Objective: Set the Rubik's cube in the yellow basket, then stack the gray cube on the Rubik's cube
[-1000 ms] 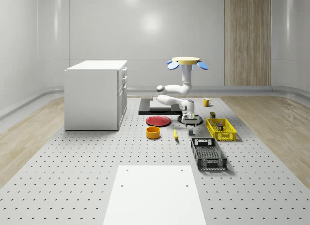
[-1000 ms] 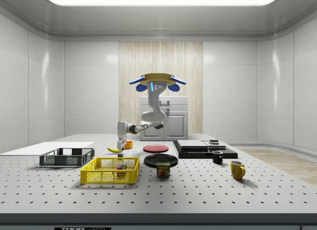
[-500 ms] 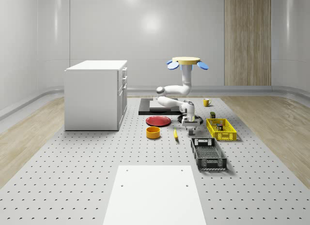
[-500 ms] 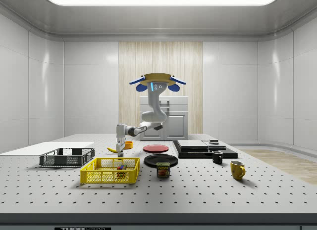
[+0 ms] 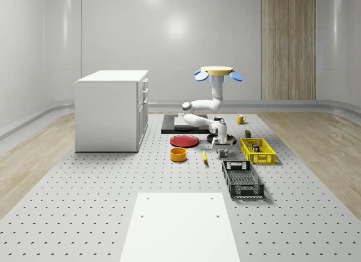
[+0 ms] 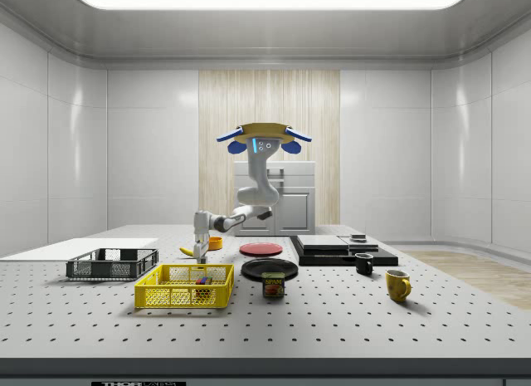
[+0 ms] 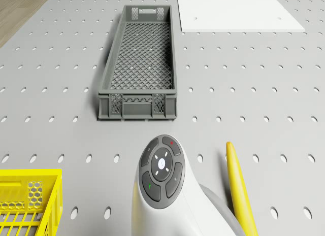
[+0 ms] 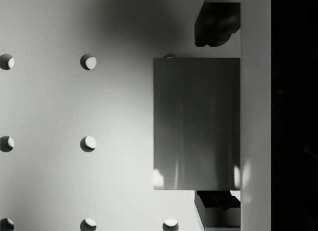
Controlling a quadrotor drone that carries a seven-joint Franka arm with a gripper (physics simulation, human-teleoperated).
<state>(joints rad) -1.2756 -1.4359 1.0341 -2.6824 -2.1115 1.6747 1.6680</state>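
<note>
Gripper (image 5: 221, 151): low over the table (image 5: 84, 189), pointing straight down. In the wrist view one fingertip (image 8: 216, 22) shows past each end of the gray cube (image 8: 196, 124), so the jaws are apart and straddle it. One tip stands clear of the cube; I cannot tell if the other touches.

Gray cube: flat on the table under the gripper. In the wrist view its top face reads as a rectangle, with the longer side running finger to finger.

Rubik's cube (image 6: 202, 280): inside the yellow basket (image 6: 178, 298), upright.

Drone (image 5: 218, 71): hovers high over the table, at 12 o'clock from the gripper in the whole-scene view, arm folded down and forward.

Around the gripper, whole-scene view:
- banana (image 5: 204, 156) at 9 o'clock, just beside, long axis 12 to 6
- basket at 3 o'clock, near
- gray crate (image 5: 242, 190) at 5 o'clock, near, long axis roughly 12 to 6
- orange bowl (image 5: 178, 154) beyond the banana at 9 o'clock
- red plate (image 5: 184, 141) at 10 o'clock

Nothing lies between gripper and basket.

Writing: can (image 6: 273, 284), at 3 o'clock from the basket in the side view, seems to read "SPAM".
</note>
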